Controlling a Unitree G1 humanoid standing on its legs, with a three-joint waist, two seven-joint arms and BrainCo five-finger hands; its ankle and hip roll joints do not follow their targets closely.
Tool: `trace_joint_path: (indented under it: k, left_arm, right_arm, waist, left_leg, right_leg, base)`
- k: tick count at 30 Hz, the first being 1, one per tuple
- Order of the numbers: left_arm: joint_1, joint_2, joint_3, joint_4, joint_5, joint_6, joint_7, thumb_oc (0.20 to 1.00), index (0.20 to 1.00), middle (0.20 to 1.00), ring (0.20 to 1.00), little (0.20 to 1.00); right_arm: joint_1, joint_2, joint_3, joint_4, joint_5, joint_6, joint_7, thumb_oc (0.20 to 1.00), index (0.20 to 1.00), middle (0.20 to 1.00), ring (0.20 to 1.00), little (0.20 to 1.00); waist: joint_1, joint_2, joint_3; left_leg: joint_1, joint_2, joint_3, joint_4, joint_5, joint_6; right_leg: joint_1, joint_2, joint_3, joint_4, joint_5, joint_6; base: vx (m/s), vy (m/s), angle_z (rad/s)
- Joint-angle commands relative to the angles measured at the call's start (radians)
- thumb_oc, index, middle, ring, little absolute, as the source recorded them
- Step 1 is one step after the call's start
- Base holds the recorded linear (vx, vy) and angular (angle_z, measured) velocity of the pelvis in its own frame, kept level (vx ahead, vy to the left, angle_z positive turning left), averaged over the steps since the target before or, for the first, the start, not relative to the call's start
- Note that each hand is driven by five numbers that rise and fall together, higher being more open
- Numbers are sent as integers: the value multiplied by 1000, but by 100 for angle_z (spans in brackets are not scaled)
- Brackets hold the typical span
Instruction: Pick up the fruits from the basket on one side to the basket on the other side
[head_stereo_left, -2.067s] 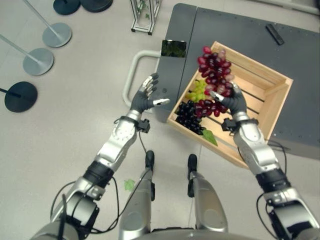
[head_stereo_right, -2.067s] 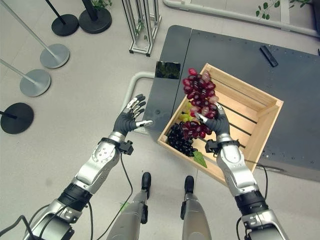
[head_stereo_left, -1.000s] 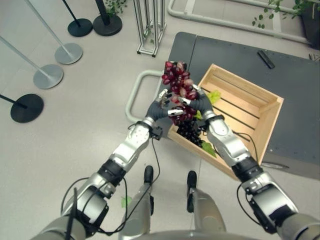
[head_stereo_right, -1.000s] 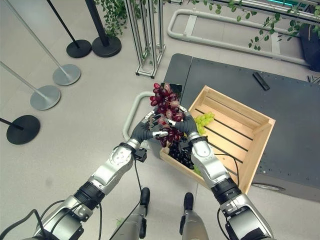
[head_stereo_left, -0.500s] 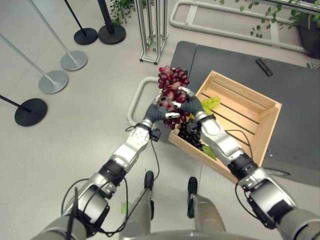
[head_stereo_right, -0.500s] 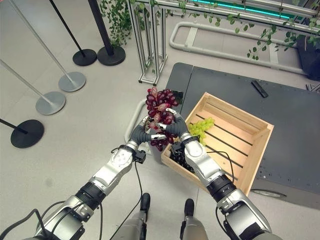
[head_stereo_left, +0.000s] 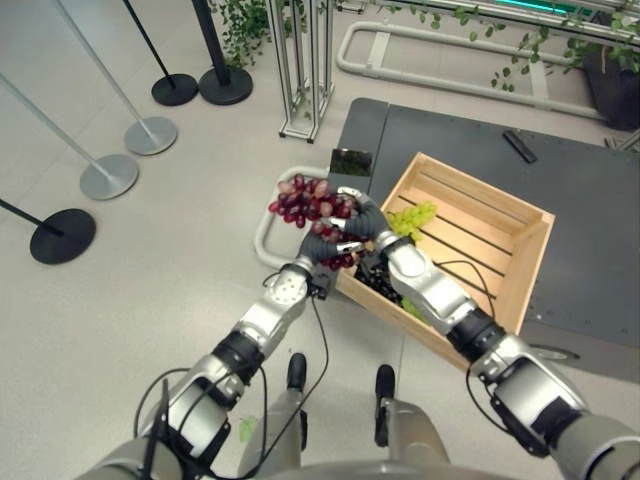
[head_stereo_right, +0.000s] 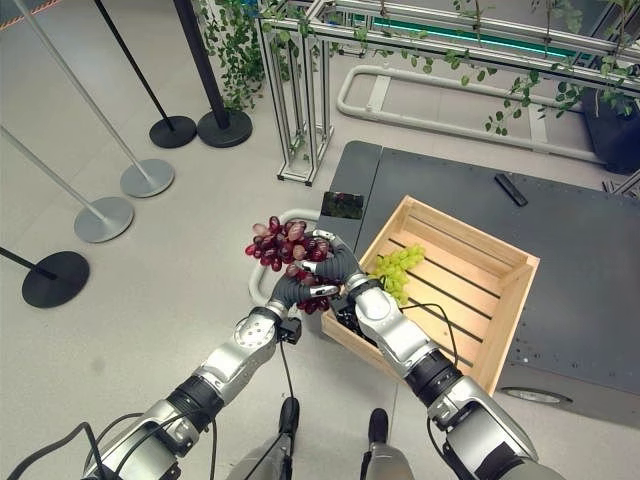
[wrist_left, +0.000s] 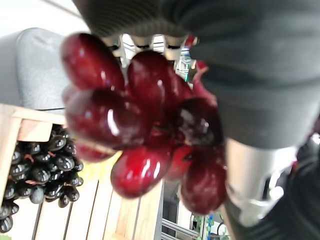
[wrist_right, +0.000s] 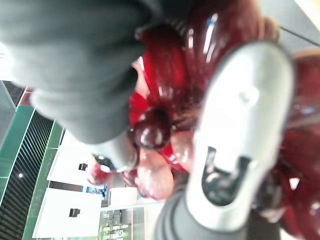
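Both hands meet on a bunch of red grapes (head_stereo_left: 305, 205) held in the air just left of the wooden crate (head_stereo_left: 485, 185). My left hand (head_stereo_left: 322, 246) is at the lower end of the bunch with open fingers. From the crate side my right hand (head_stereo_left: 366, 225) grips it, a silver finger (wrist_right: 240, 125) pressed across the berries (wrist_right: 215, 30). The bunch lies tipped toward the left, over the floor. Inside the crate stay green grapes (head_stereo_left: 410, 215) and black grapes (wrist_left: 40, 160) at its near corner.
The crate sits on a dark grey platform (head_stereo_left: 450, 120) with a white tubular handle (head_stereo_left: 263, 215), a dark phone-like slab (head_stereo_left: 350, 160) and a black remote (head_stereo_left: 518, 145). Stanchion bases (head_stereo_left: 108, 175) and a metal frame stand (head_stereo_left: 305, 70) stand on the floor to the left.
The red bunch has tipped from upright to lying leftward, out past the crate's edge. Both hands stay on it. The camera has lifted a little.
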Motion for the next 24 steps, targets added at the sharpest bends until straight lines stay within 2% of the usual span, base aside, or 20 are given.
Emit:
trace_joint_path:
  k: [1, 3, 8, 18, 24]
  left_arm:
    - [-41, -48, -15, -67, 15, -48, 8, 1000, 1000, 1000, 1000, 1000]
    - [-18, -29, 13, -102, 12, -50, 9, 1000, 1000, 1000, 1000, 1000]
    - [-4, -25, 39, -132, -8, -61, 18, 1000, 1000, 1000, 1000, 1000]
    - [-94, -66, 19, -138, 94, -98, 115, 1000, 1000, 1000, 1000, 1000]
    - [-119, -80, 5, -127, 105, -107, 142, 1000, 1000, 1000, 1000, 1000]
  right_arm:
    - [-100, 112, -34, -123, 37, -104, 8, 200, 200, 200, 200, 200]
    - [-71, 90, -81, -136, 52, -113, -5, 200, 200, 200, 200, 200]
    - [-62, 81, -105, -134, 61, -121, -12, 200, 200, 200, 200, 200]
    - [-25, 148, -31, -126, 91, -138, -10, 200, 200, 200, 200, 200]
    - [-32, 167, 0, -115, 88, -142, -21, 200, 200, 200, 200, 200]
  waist:
    - [20, -49, -23]
    - [21, -49, -27]
    - [23, -49, -32]
    - [14, -54, -39]
    - [9, -54, -42]
  left_leg:
    - [5, -23, 33, 61, -157, -4]
    - [6, -22, 34, 61, -158, -4]
    - [9, -24, 36, 59, -161, -3]
    - [15, -19, 40, 61, -164, -6]
    - [16, -15, 43, 62, -165, -8]
  right_leg:
    - [25, -88, -3, 74, -113, 72]
    - [26, -90, -5, 75, -114, 73]
    - [29, -90, -6, 75, -117, 71]
    - [33, -84, -5, 78, -126, 67]
    - [34, -82, 0, 74, -126, 66]
  base:
    - [0, 0, 0]
    - [0, 0, 0]
    - [0, 0, 0]
    - [0, 0, 0]
    - [2, 0, -1]
